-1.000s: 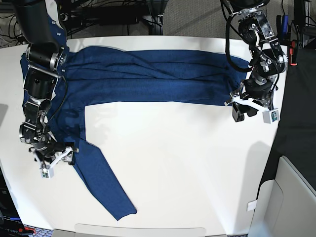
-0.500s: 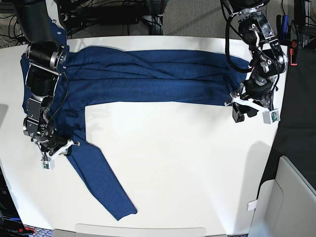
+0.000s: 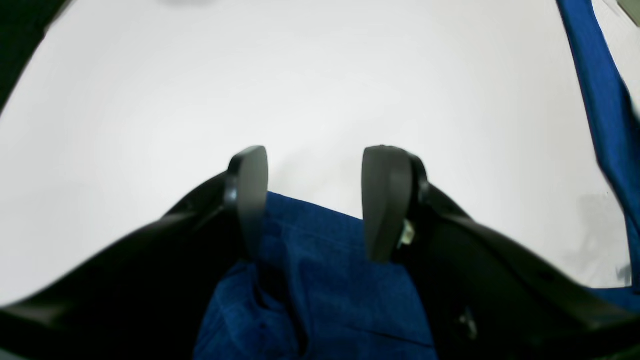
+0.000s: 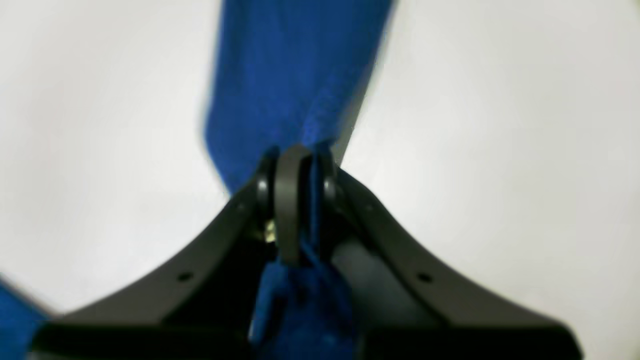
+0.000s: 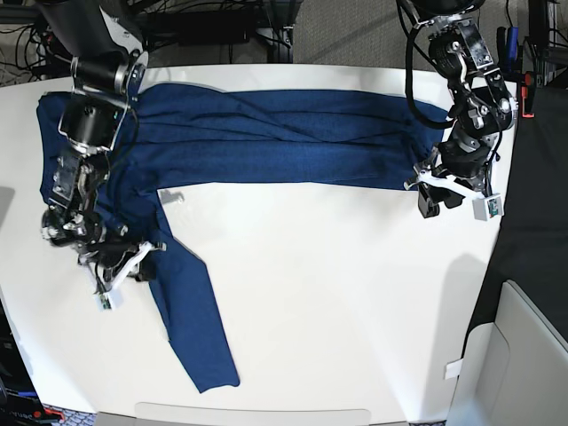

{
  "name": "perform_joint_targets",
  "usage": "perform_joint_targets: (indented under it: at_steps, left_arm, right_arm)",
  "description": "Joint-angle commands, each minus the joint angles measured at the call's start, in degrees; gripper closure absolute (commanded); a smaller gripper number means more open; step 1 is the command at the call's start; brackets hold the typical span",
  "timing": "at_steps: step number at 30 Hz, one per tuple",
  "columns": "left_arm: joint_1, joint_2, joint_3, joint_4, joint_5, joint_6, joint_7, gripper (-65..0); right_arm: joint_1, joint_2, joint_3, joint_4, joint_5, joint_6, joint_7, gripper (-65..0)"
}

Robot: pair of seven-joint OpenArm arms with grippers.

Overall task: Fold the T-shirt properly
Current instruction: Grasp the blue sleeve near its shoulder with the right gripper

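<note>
Navy knit — one T-shirt [image 5: 266, 142] spread across one white bench [image 5: 337, 302] — with two pincers: right pincer [image 4: 300, 200] pinching its sleeve, left pincer [image 3: 320, 200] spread over its edge.

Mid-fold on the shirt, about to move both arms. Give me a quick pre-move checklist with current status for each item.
1. Right gripper pinching the T-shirt: ok, its jaws are shut with blue fabric between them in the right wrist view.
2. Left gripper gripping cloth: not ok, its jaws stand open with the shirt's edge lying between them.
3. Sleeve free to follow the right gripper: ok, it lies loose on the table.
4. Shirt body flat: not ok, long creases run across it.
5. How many fabric layers the right gripper holds: cannot tell.
</note>
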Motion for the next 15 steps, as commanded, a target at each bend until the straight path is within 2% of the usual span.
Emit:
perform_joint_targets:
  at_steps: [1,4,7,15]
  left_arm:
    - [-0.6,-0.3,-0.1,1.3,-0.8,-0.4,-1.4,-29.4]
    - [-0.6,-0.3,-0.1,1.3,-0.8,-0.4,-1.5,-29.4]
    - [-0.6,-0.3,0.2,1.3,-0.8,-0.4,-1.5,-29.4]
    - [-0.5,-0.3,-0.1,1.2,-0.8,-0.4,-1.5,-29.4]
  right_arm:
    - [0.3,0.2,-0.1,3.8,3.7,0.6,-2.7,-3.5]
    - [-2.8,0.2,-0.1,11.1,11.6,0.6,-10.8,-3.6]
    - [-6.2,0.6,-0.1,15.5,18.9,0.6,-16.1,-3.7]
    - [-17.5,1.1,-0.2,21.1,37.0,0.6,-21.4,-3.8]
